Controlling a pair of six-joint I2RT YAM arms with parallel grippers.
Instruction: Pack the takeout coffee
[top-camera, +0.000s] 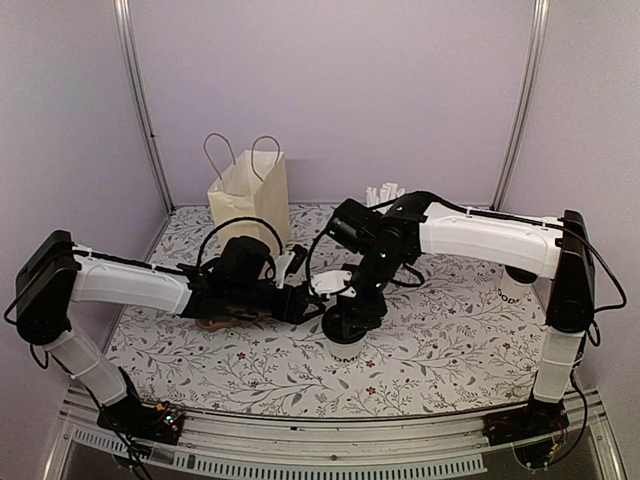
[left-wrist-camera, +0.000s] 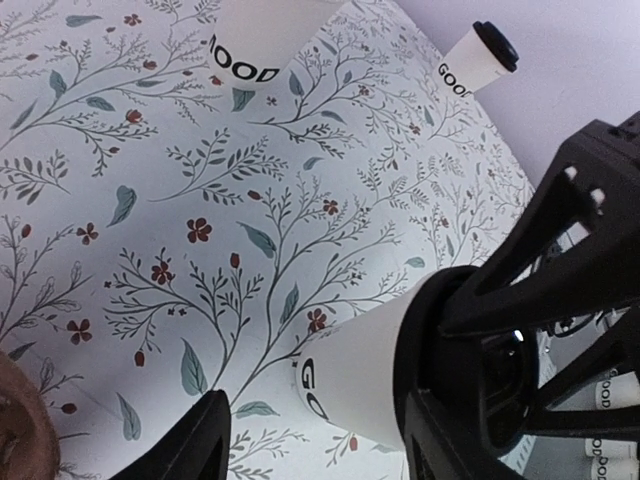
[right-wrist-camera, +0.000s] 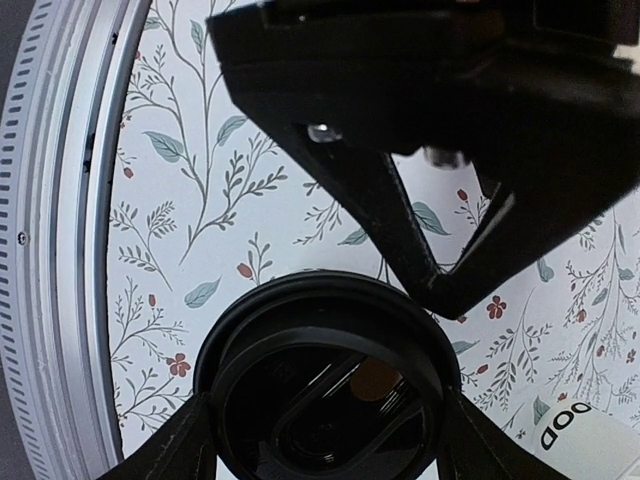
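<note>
Gripping from above, the right gripper (right-wrist-camera: 325, 440) has its jaws set wide, pads against both sides of the black round plastic lid (right-wrist-camera: 320, 395) on the wide white paper coffee cup (left-wrist-camera: 350, 385). The cup stands mid-bench (top-camera: 450, 345), toward the near edge, prob. about to be let go there. Beside it the left gripper (top-camera: 300, 302) has jaws parted w/ nothing held, its visible finger clear of the cup wall. The tan paper bag w/ handles (top-camera: 250, 195) stands at the far edge.

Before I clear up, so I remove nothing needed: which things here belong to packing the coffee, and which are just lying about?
Job: lidded takeout coffee cup in the right pincer; likely the handled paper bag.
Lying about: white straws; lidded GOOD cup; second GOOD cup; brown round object.
</note>
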